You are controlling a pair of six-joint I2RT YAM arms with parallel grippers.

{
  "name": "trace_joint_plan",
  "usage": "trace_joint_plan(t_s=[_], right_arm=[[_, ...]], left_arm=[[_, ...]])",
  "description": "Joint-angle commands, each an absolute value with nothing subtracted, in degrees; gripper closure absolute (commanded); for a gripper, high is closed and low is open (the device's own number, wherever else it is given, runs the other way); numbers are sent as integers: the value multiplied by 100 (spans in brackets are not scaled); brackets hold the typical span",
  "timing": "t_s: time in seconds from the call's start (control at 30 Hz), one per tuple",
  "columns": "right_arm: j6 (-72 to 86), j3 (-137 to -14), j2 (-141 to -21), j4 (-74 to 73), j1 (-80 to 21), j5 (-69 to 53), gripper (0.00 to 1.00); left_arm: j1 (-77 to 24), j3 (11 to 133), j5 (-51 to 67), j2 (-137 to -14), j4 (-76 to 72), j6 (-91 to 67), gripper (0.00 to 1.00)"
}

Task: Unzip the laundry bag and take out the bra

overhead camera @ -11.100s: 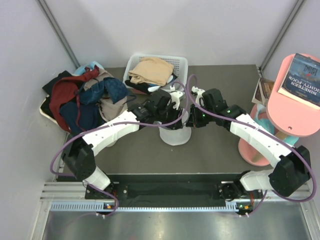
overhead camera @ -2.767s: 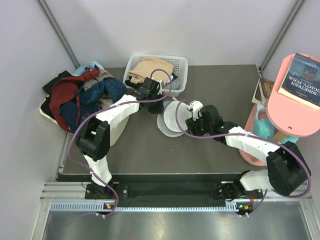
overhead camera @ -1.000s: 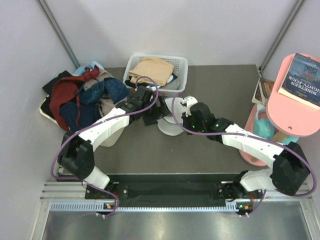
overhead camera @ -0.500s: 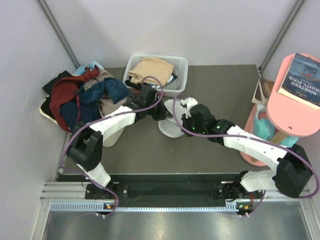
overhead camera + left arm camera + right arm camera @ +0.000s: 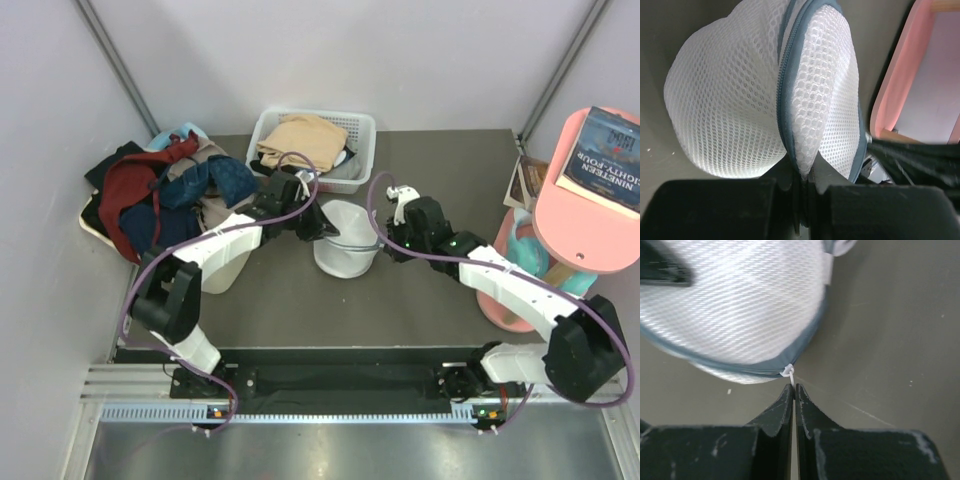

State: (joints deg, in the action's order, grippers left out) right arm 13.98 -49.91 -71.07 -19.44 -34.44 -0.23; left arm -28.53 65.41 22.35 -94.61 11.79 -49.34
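Bag [image 5: 345,255] mid-frame on desk [image 5: 450,165]. Likely light, soft, floppy mesh; best taken at firmer zipper [image 5: 782,75] rim. Left claw [image 5: 802,182] clenched on mesh fold by zipper; right claw [image 5: 792,390] pinched shut on white pull [image 5: 788,372].

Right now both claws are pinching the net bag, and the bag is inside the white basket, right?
Not quite. The net bag is not inside the white basket. The top view shows it out over the dark table, in front of the basket. The rest is right: the left claw pinches its mesh edge and the right claw pinches its zipper pull.
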Motion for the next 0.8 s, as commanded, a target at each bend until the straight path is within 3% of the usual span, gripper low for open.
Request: trace_joint_plan(t_s=[0.0,0.33,0.37,0.4,0.43,0.5,0.53,0.57,0.63,0.77], right_arm=[[862,-5089,-7539,-1961,-2936,62,100],[440,-5958,-8271,-2003,-2725,-237,100],[439,-6098,-8253,-2195,-2725,-255,98],[422,-6169,-8175,-2310,-2733,-255,90],[378,-6300,-8113,-2425,-2716,-237,65],[308,-6389,-7789,-2663,-2795,-211,45],[247,-6442,-7665,-2698,-2847,-185,33],[203,-6460,-7534,-2724,-2961,-167,30],[89,-6495,-7217,-2716,-3111,-202,25],[62,-6469,-7058,-2331,-3785,-352,24]], left_arm=[[-2628,6250,2188,-8974,906,-4448,100],[-2610,6249,2593,-8780,992,-4122,100],[-2610,6301,2558,-8789,1106,-4096,94],[-2610,6432,2523,-8772,1247,-4061,70],[-2610,6486,2496,-8737,1361,-4069,53],[-2610,6591,2383,-8640,1625,-4148,25],[-2610,6600,2364,-8500,1643,-4183,20],[-2610,6609,2356,-8429,1644,-4227,16],[-2610,6688,2251,-8263,1713,-4298,8],[-2602,6978,1820,-8165,2371,-4324,1]])
